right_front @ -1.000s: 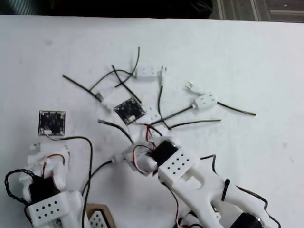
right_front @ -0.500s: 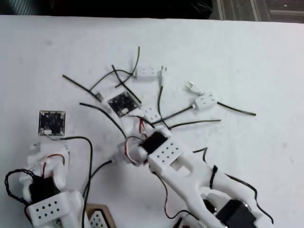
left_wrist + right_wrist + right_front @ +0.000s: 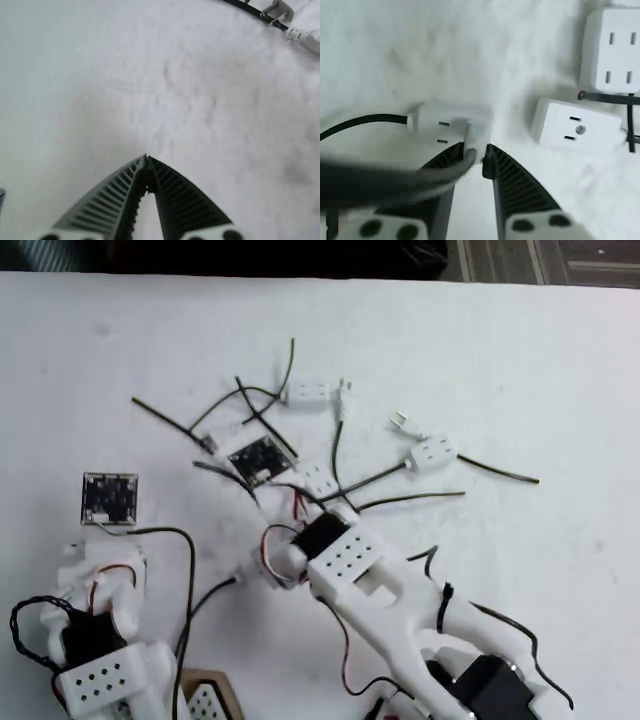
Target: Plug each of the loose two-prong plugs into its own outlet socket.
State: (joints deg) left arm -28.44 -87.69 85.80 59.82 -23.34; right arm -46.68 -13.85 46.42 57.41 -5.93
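My right gripper (image 3: 477, 152) is shut on a white plug (image 3: 451, 126) with a black cable (image 3: 362, 122) running off it. Close beside it lie a small white outlet (image 3: 577, 127) and a larger outlet block (image 3: 617, 50), both apart from the plug. From above, the right arm (image 3: 350, 565) reaches to the table's middle, covering its fingers; the outlet (image 3: 318, 480) lies just beyond it. More outlets (image 3: 307, 392) (image 3: 432, 452) and loose plugs (image 3: 400, 422) (image 3: 343, 390) sit farther back. My left gripper (image 3: 146, 159) is shut and empty over bare table, on the left arm (image 3: 100, 585) at the near left.
Each arm carries a black square board (image 3: 262, 458) (image 3: 110, 495), and tangled black cables (image 3: 250, 400) lie on the table. A metal-pronged plug (image 3: 277, 9) on a cable lies far ahead of the left gripper. A white piece (image 3: 245, 566) with a cable rests left of the right arm's wrist.
The right arm has pushed forward and to the left, dragging its black cable, and the black board on it shifted back and left. The left arm kept still.
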